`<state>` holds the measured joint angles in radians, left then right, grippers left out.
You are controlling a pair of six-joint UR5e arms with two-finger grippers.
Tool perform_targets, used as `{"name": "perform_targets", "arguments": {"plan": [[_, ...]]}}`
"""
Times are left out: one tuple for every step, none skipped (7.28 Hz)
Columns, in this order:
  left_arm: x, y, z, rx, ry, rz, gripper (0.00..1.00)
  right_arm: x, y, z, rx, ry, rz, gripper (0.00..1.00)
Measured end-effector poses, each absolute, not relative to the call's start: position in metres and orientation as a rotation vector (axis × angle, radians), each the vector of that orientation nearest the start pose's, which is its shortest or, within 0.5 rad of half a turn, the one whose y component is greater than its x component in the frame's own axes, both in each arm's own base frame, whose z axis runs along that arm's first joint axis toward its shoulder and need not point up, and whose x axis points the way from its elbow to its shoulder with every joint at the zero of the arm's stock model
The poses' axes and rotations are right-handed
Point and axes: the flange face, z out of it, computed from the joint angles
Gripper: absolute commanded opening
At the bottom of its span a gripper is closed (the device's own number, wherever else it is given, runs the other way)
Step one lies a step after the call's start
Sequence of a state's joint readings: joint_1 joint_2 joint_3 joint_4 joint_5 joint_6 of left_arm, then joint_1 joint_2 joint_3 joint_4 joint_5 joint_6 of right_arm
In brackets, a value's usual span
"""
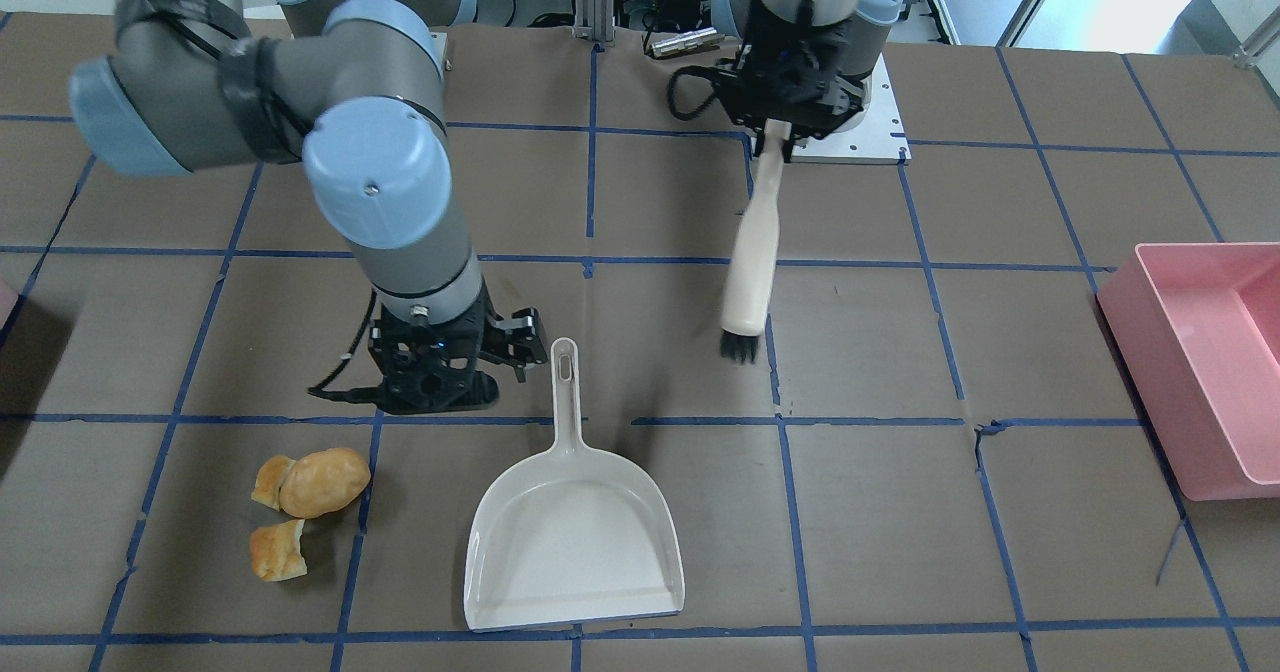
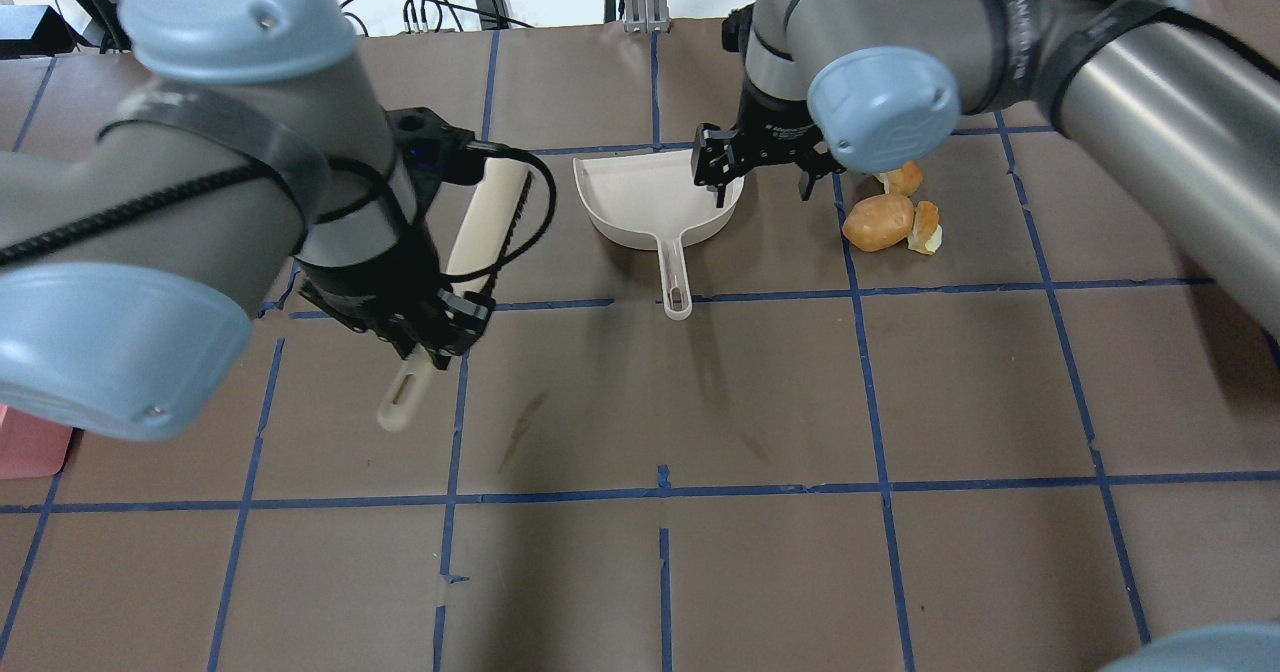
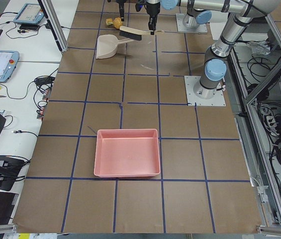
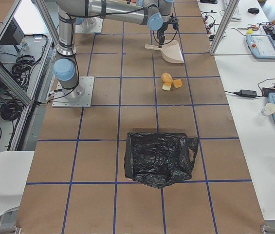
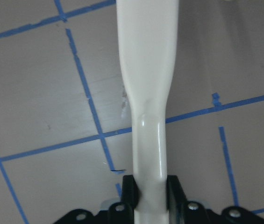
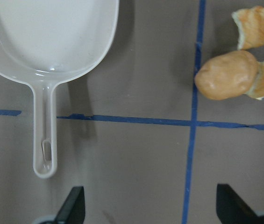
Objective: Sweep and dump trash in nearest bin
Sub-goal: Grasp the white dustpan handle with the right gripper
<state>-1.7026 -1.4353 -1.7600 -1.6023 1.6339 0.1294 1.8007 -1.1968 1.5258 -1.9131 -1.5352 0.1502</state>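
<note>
Dustpan (image 1: 575,542) lies empty near the unswept trash (image 1: 323,482); all sweeping remains. Our left claw (image 1: 778,137) clamps the brush (image 1: 752,262); our right claw (image 1: 520,345) hangs wide open, empty.

The counter (image 1: 880,552) is brown, crossed by a blue tape grid. The dustpan (image 1: 575,542) and the brush (image 1: 752,272) handle are cream, and the bristles (image 1: 741,346) are black. The 3 trash (image 1: 322,483) pieces are golden-brown. The tub (image 1: 1200,372) is pink. The bin (image 1: 5,304) shows a pink sliver under a glossy black bag (image 4: 159,158). The arms (image 1: 400,192) are grey with pale blue caps.
</note>
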Motion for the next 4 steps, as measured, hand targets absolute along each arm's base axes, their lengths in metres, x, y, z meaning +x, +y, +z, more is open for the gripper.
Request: {"name": "perform_targets", "arguments": {"plan": [[-0.141, -0.423, 0.452, 0.402, 3.059, 0.147, 0.00, 0.305, -0.576, 0.311, -0.162, 3.091, -0.097, 1.00], [-0.116, -0.433, 0.450, 0.390, 3.069, 0.155, 0.00, 0.323, -0.566, 0.293, -0.189, 3.073, -0.183, 1.00], [-0.104, -0.438, 0.451, 0.380, 3.073, 0.154, 0.00, 0.330, -0.553, 0.275, -0.190, 3.066, -0.209, 1.00], [-0.099, -0.440, 0.451, 0.376, 3.074, 0.155, 0.00, 0.333, -0.537, 0.256, -0.180, 3.069, -0.197, 1.00]]}}
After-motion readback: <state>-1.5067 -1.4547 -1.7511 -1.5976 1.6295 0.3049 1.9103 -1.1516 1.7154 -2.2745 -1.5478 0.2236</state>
